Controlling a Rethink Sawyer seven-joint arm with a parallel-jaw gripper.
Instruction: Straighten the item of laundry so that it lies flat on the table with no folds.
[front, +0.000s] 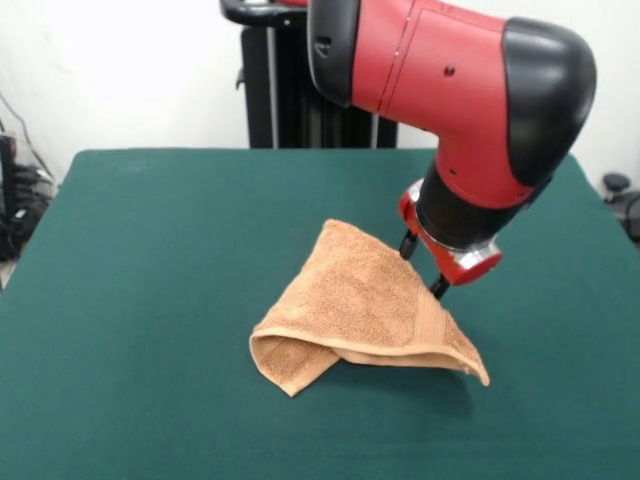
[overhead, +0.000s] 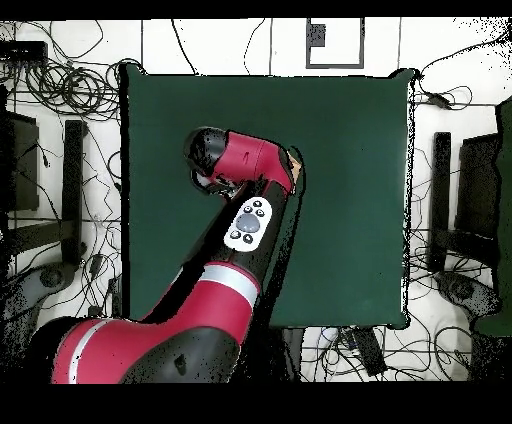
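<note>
the orange-tan towel (front: 355, 305) sits near the middle of the green surface (front: 150, 260), bunched into a tent with its lower edge folded under. the hand (front: 422, 265) is right beside the towel's raised right edge, its two dark fingertips (front: 438, 287) wide apart; i cannot tell whether they pinch the cloth.

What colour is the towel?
Orange-tan, with a woven band near the hem; the towel shows best in the front view.

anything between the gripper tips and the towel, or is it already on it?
Nothing between them. In the front view the gripper sits right at the raised upper edge of the towel; whether it grips is unclear. Overhead, the arm hides nearly all the towel.
</note>
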